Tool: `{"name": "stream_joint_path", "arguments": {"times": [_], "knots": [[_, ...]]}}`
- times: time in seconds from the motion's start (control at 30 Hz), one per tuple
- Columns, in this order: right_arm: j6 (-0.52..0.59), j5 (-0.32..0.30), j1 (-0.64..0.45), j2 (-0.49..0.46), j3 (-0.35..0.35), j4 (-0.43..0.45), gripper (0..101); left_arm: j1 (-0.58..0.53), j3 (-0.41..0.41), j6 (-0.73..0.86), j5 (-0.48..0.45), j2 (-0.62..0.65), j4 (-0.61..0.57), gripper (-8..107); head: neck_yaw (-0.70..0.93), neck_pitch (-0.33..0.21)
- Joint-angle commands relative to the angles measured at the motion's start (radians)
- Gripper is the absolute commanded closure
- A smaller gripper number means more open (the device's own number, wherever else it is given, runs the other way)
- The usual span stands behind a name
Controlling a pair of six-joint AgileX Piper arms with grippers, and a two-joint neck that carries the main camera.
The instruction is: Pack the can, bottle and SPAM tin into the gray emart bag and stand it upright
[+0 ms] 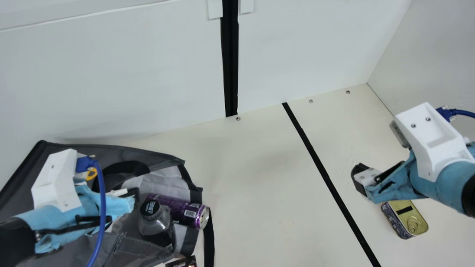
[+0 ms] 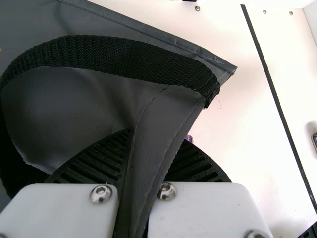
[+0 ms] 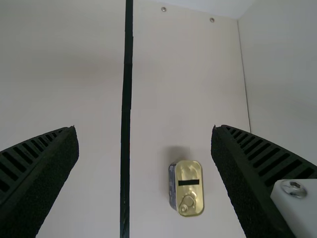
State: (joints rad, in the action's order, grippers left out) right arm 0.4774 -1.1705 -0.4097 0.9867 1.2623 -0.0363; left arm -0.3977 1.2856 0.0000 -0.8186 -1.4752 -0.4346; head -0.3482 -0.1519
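Plainly, the tin [image 3: 190, 171] sits nearer the spread right gripper [image 3: 146, 129], lengthwise parallel to the black stripe [image 3: 127, 94]; the left gripper [image 2: 148, 144] pinches the bag [image 2: 74, 109].

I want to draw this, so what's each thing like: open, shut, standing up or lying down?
Gray fabric bag: slumped, not standing upright.
Purple metal can: lying on its side.
See-through plastic bottle: black cap on.
Gold-lidded metal tin: shut, ring-pull attached.
Left jaws: closed on the bag.
Right jaws: open, empty.
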Motion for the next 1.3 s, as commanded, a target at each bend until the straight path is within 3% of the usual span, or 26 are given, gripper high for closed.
{"name": "stream_joint_path", "arguments": {"times": [0.0, 0.17, 0.43, 1.27], "knots": [[-0.029, -0.014, 0.001, -0.008, 0.004, 0.028, 6, 0.000, 0.000, 0.000, 0.000, 0.000, 0.000, 107, -0.001, -0.023], [-0.076, -0.049, 0.001, -0.033, 0.009, 0.065, 6, 0.000, 0.000, 0.000, 0.000, 0.000, 0.000, 107, -0.001, -0.023], [-0.111, -0.049, -0.030, -0.064, -0.026, 0.092, 6, 0.000, 0.000, 0.000, 0.000, 0.000, 0.000, 107, -0.001, -0.023], [-0.065, -0.049, -0.228, -0.126, -0.097, 0.042, 6, 0.000, 0.000, 0.000, 0.000, 0.000, 0.000, 107, -0.001, -0.023]]}}
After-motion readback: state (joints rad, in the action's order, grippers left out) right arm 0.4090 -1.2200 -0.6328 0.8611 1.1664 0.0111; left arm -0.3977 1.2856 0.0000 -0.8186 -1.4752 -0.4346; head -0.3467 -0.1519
